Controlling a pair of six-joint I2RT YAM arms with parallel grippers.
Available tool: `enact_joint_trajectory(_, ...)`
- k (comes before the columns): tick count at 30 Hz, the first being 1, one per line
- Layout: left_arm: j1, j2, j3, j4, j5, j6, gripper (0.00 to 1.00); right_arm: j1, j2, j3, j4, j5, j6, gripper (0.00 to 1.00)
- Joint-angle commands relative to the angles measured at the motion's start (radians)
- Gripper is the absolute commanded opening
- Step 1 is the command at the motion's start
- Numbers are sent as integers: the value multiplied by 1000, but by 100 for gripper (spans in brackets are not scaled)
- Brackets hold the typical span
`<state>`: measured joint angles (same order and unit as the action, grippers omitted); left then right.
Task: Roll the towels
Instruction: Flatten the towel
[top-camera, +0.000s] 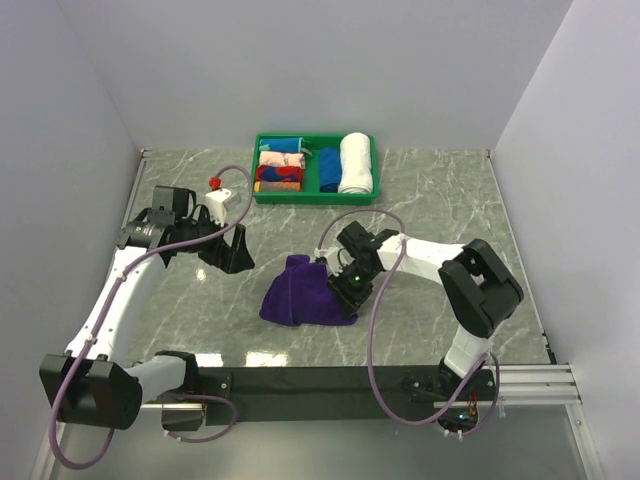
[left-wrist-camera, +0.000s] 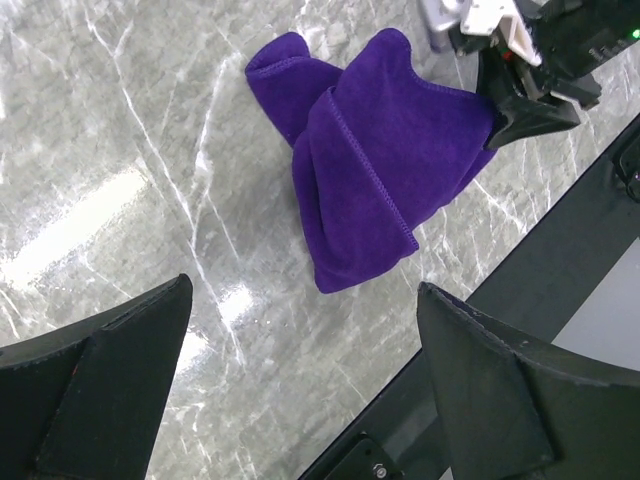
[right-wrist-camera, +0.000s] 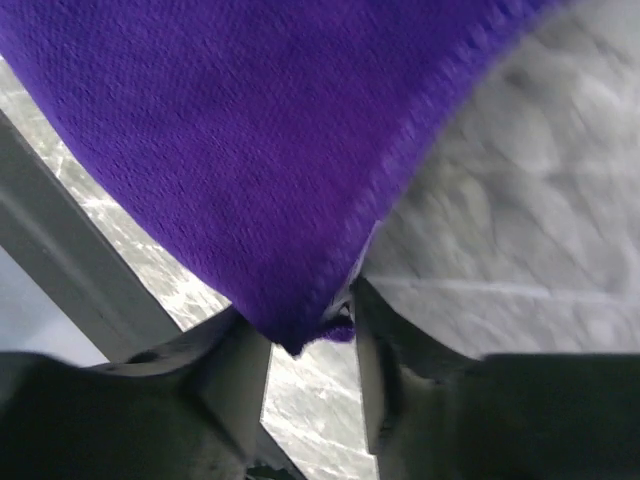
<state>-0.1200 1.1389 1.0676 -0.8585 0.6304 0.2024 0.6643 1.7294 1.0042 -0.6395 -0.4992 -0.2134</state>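
Note:
The deep-purple towel (top-camera: 300, 295) lies bunched and partly folded on the marble table, near the front middle. It also shows in the left wrist view (left-wrist-camera: 390, 170) and fills the right wrist view (right-wrist-camera: 230, 130). My right gripper (top-camera: 346, 298) is at the towel's right edge, closing on a corner of it (right-wrist-camera: 310, 320) but not yet holding that corner up. My left gripper (top-camera: 232, 256) hovers to the left of the towel, open and empty (left-wrist-camera: 305, 300), with its jaws wide apart.
A green tray (top-camera: 315, 199) at the back holds a white rolled towel (top-camera: 355, 162), a blue one (top-camera: 328, 168) and several coloured ones (top-camera: 280, 166). A small white part with a red cap (top-camera: 216, 190) is mounted on my left gripper. A black rail (top-camera: 330, 380) runs along the near edge.

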Motion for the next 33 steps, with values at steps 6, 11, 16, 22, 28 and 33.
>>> enact_joint_trajectory(6, 8, -2, 14, 41, 66, 8, 97, 8, 13, 43, -29, -50, -69, 0)
enact_joint_trajectory(11, 0, 7, 2, 59, 97, 66, 92, -89, -189, 190, -138, -80, -49, 0)
enact_joint_trajectory(16, -7, 62, 38, 93, 84, 63, 90, -213, -330, 413, -206, -70, -50, 0)
enact_joint_trajectory(22, -90, 107, 69, 167, 29, 42, 91, -235, -442, 387, -175, 27, -54, 0)
enact_joint_trajectory(28, -142, 116, 38, 249, 25, -27, 94, -247, -456, 403, -241, 54, -144, 0)
enact_joint_trajectory(33, -142, 140, 37, 294, 51, -73, 95, -249, -547, 453, -230, 165, -167, 0)
